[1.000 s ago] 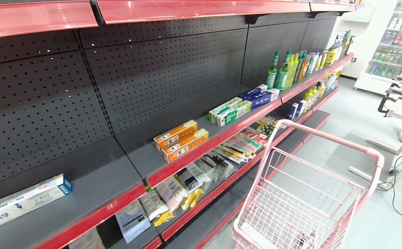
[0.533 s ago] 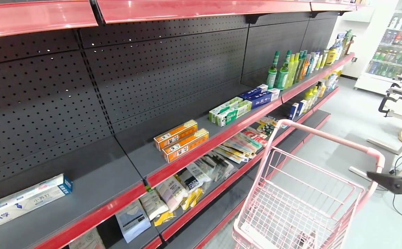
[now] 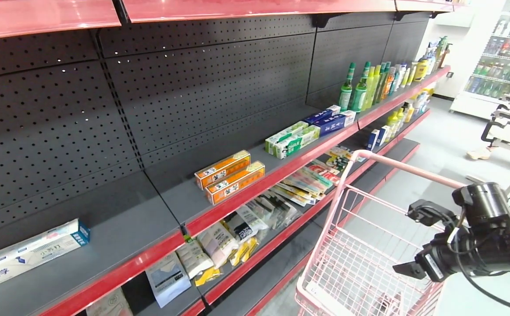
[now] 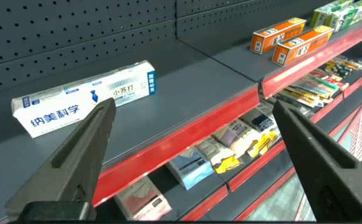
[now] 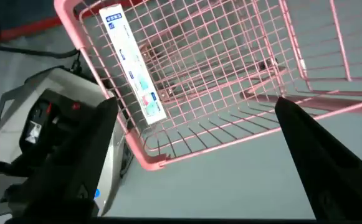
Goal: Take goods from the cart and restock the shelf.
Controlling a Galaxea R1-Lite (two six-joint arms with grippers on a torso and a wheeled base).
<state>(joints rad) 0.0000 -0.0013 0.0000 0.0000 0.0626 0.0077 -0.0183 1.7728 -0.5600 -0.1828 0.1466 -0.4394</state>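
Observation:
The pink wire cart (image 3: 369,245) stands at the lower right in the head view, beside the shelf (image 3: 158,210). My right gripper (image 3: 408,239) hangs open over the cart's right side, holding nothing. The right wrist view looks down into the cart (image 5: 243,118), where a long white toothpaste box (image 5: 133,65) leans against the basket wall, beyond my open right gripper (image 5: 193,155). My left gripper (image 4: 193,155) is open and empty in front of the middle shelf board, facing a white toothpaste box (image 4: 84,99) that lies there.
On the middle board lie the white box (image 3: 26,254), two orange boxes (image 3: 229,175), green boxes (image 3: 290,139) and blue boxes (image 3: 331,120); bottles (image 3: 369,85) stand farther right. Bagged goods (image 3: 219,241) fill the lower board. Bare board lies between the white and orange boxes.
My right arm has come into the head view from the right edge and now hangs over the cart. The head camera has shifted slightly; the goods have not moved.

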